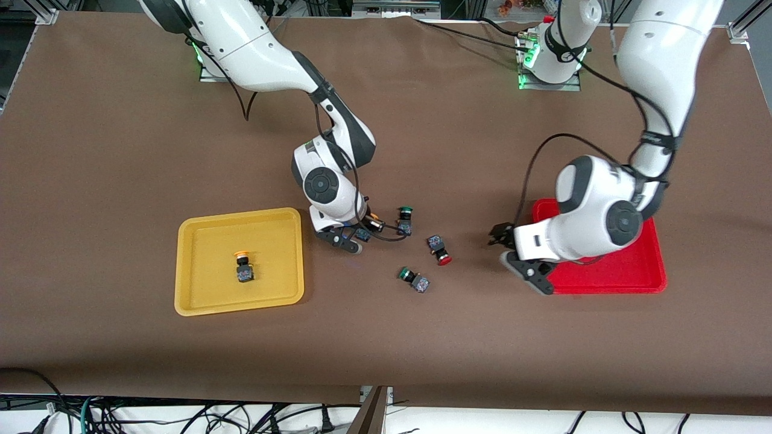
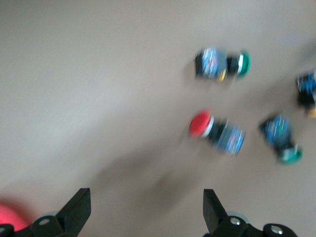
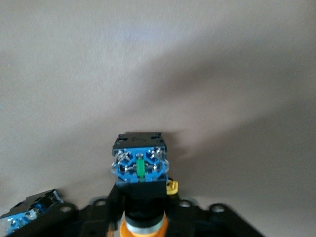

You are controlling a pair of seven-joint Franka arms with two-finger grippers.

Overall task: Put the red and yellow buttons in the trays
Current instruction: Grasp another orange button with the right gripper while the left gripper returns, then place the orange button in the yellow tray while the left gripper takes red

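Green-capped switch (image 1: 414, 279) lies loose; right jaws clamp yellow button (image 3: 140, 168), left jaws apart.

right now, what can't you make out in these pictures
- Front view: the left arm covers most of the shallow red plastic tray; whether a button lies inside is hidden.
- Left wrist view: the edge cuts off a red patch beside the open left pincer.
- Front view: the right arm's wrist hides most of the right pincer.

Robotics lab: brown-covered table (image 1: 120, 150), aluminium framing (image 1: 45, 15), floor cables (image 1: 181, 416).
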